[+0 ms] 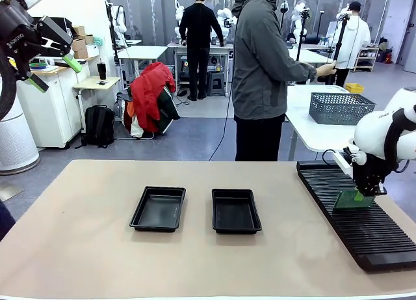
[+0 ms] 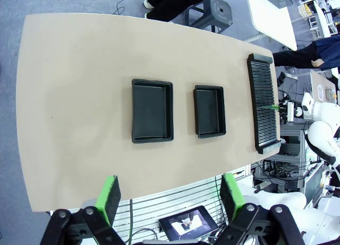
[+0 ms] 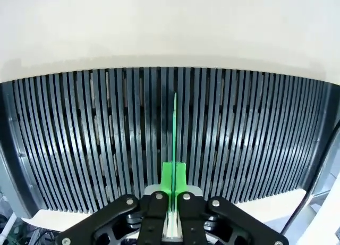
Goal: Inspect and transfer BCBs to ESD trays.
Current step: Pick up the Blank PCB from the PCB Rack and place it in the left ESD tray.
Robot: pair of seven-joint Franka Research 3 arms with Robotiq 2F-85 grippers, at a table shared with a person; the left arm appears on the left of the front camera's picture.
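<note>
Two black ESD trays lie side by side mid-table, the left tray (image 1: pixel 158 209) (image 2: pixel 152 118) and the right tray (image 1: pixel 236 211) (image 2: pixel 209 111), both with bare floors. A green BCB (image 1: pixel 354 200) (image 3: pixel 174 133) (image 2: pixel 271 106) stands on edge in the long black slotted rack (image 1: pixel 357 212) (image 3: pixel 106 138) (image 2: pixel 264 109) at the table's right. My right gripper (image 1: pixel 359 194) (image 3: pixel 172 177) is shut on the board's top edge. My left gripper (image 1: pixel 55 69) (image 2: pixel 167 194) hangs high above the table's left side, open, holding nothing.
A person in a grey jacket (image 1: pixel 263 72) stands at the far side, a hand held out above the neighbouring white table, which holds a grey mesh basket (image 1: pixel 340 108). Bare tabletop (image 1: pixel 84 248) surrounds both trays.
</note>
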